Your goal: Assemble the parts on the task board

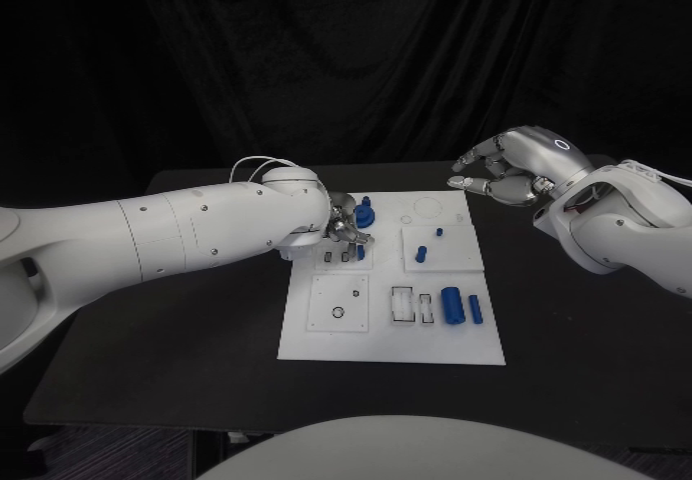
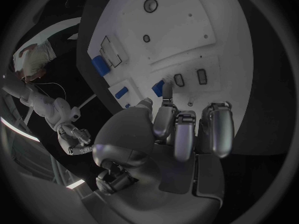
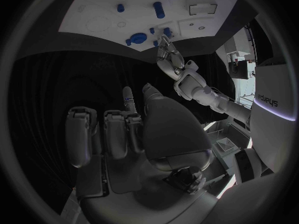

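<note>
**Board at table centre, left hand over its far-left corner**

The black table (image 1: 577, 330) shows bare margins on all sides of the white task board (image 1: 389, 345). The left hand (image 1: 343, 232) is lowered among blue parts (image 1: 365, 212) at the far-left corner; its grasp cannot be determined. The right hand (image 1: 512, 165) hovers off the far-right corner, fingers curled, holding nothing. A blue cylinder (image 1: 451, 303) lies with its long axis running near to far.

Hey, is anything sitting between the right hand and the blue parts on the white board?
Nothing visible does. The right hand hovers off the task board's far right corner, holding nothing; only bare black table and white board lie between it and the nearest blue part.
</note>
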You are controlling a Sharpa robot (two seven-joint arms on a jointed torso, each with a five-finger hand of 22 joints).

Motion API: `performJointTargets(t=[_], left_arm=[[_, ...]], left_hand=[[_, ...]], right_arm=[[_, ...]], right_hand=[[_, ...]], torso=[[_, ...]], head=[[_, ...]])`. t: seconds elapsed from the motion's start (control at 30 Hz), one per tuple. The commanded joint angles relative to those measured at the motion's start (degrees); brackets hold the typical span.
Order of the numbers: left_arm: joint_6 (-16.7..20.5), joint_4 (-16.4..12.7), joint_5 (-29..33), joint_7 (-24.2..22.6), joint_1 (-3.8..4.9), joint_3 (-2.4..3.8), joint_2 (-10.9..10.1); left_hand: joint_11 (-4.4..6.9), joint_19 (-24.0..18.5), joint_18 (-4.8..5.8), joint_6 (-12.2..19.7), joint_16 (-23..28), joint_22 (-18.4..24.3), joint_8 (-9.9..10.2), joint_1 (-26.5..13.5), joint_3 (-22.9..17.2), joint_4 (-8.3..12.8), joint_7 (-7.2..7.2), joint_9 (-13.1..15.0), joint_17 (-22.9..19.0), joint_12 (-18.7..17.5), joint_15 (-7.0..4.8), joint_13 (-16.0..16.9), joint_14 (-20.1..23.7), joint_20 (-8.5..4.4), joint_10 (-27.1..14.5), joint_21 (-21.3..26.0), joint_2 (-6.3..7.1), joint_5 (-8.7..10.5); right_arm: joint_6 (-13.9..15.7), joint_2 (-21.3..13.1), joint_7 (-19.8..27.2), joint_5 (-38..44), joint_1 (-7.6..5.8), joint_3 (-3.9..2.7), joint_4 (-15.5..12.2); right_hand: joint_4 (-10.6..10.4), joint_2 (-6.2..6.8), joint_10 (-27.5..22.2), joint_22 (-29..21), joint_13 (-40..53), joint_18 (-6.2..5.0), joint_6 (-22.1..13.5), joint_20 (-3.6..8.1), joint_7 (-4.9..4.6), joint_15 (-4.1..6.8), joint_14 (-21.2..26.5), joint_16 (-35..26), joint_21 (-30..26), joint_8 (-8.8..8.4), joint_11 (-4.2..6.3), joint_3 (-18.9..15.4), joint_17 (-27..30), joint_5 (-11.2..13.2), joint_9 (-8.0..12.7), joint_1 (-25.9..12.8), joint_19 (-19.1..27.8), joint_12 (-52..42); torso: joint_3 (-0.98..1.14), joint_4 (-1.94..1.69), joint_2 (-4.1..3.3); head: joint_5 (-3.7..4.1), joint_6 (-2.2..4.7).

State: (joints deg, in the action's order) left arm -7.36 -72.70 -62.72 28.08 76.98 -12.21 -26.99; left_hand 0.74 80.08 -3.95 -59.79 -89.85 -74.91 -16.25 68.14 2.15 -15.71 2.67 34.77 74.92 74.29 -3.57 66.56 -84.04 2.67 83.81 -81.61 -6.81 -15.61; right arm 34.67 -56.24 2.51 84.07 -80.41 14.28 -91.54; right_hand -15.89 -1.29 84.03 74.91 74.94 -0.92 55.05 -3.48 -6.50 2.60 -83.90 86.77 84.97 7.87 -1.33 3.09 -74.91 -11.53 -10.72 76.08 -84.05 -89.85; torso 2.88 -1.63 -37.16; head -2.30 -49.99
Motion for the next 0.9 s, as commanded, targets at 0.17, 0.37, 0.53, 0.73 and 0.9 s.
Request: performJointTargets(t=[0.17, 0.37, 0.53, 0.73, 0.9], left_arm=[[-0.46, 0.2, -0.05, -0.56, -0.27, 0.05, 0.32], [-0.68, 0.39, -0.05, -0.56, -0.38, 0.05, 0.47], [-0.97, 0.7, -0.05, -0.36, -0.45, 0.05, 0.72], [-1.7, 1.33, -0.05, -0.2, -0.48, 0.05, 1.22], [-1.57, 1.6, -0.05, -0.17, -0.53, 0.06, 1.37]], left_hand=[[0.26, -0.37, 0.14, -0.32, -0.15, -0.32, 0.17, 0.32, -0.35, 0.15, 0.16, 0.16, 15.08, 15.71, -0.17, 23.44, -5.96, 0.02, 6.19, 0.25, 0.11, 0.18], [0.3, -0.42, 0.12, -0.4, -0.15, -0.27, 0.24, 0.53, -0.5, 0.31, 0.11, 0.24, 15.08, 15.71, -0.19, 23.44, -5.96, 0.02, 6.19, 0.31, 0.14, 0.11], [0.36, -0.4, 0.12, -0.46, -0.15, -0.33, 0.47, 1.05, -0.9, 0.72, 0.05, 0.43, 15.08, 15.71, -0.24, 23.44, -5.96, 0.0, 6.19, 0.34, 0.23, -0.19], [0.4, -0.48, 0.09, -0.5, -0.15, -0.26, 0.67, 1.55, -1.35, 1.15, 0.01, 0.63, 15.08, 15.71, -0.28, 23.44, -5.96, -0.03, 6.19, 0.45, 0.3, -0.47], [0.43, -0.43, 0.1, -0.55, -0.15, -0.35, 0.74, 1.76, -1.53, 1.36, -0.03, 0.74, 15.08, 15.71, -0.29, 23.44, -5.96, -0.04, 6.19, 0.43, 0.39, -0.5]], right_arm=[[-0.58, -0.06, -0.15, 0.08, 0.1, -0.05, -0.12], [-0.8, -0.06, -0.17, 0.08, 0.1, -0.05, -0.08], [-1.12, -0.21, -0.29, 0.08, 0.1, -0.05, -0.07], [-1.58, -0.25, -0.39, 0.08, 0.11, -0.05, -0.07], [-1.99, -0.1, -0.44, 0.08, 0.12, -0.05, -0.05]], right_hand=[[-0.31, -0.4, 5.97, 13.19, 15.06, -0.5, 0.37, -0.45, 0.0, -0.4, -4.97, -0.33, -0.23, -0.39, -0.54, 0.1, -10.08, -0.36, 0.05, 0.07, -3.6, -0.15], [-0.3, -0.4, 5.97, 13.14, 15.06, -0.53, 0.47, -0.47, -0.01, -0.43, -4.94, -0.42, -0.36, -0.41, -0.57, 0.09, -9.94, -0.36, 0.07, 0.13, -3.55, -0.15], [-0.28, -0.4, 5.97, 13.11, 15.06, -0.56, 0.48, -0.48, -0.02, -0.43, -4.93, -0.44, -0.46, -0.42, -0.58, 0.08, -9.92, -0.36, 0.08, 0.16, -3.5, -0.15], [-0.14, -0.42, 5.97, 13.07, 15.06, -0.58, 0.56, -0.51, -0.02, -0.46, -4.9, -0.54, -0.55, -0.47, -0.6, 0.15, -9.77, -0.5, 0.11, 0.44, -3.47, -0.15], [0.04, -0.43, 5.97, 13.06, 15.06, -0.6, 0.61, -0.54, -0.04, -0.47, -4.89, -0.57, -0.61, -0.56, -0.61, 0.25, -9.72, -0.82, 0.17, 0.82, -3.45, -0.15]], torso=[[0.08, 0.08, 0.07], [0.08, 0.13, -0.08], [0.05, 0.13, -0.14], [0.06, 0.03, -0.08], [0.0, -0.07, -0.04]], head=[[-0.06, -0.01], [-0.05, -0.01], [0.09, -0.01], [0.45, -0.01], [0.69, -0.01]])
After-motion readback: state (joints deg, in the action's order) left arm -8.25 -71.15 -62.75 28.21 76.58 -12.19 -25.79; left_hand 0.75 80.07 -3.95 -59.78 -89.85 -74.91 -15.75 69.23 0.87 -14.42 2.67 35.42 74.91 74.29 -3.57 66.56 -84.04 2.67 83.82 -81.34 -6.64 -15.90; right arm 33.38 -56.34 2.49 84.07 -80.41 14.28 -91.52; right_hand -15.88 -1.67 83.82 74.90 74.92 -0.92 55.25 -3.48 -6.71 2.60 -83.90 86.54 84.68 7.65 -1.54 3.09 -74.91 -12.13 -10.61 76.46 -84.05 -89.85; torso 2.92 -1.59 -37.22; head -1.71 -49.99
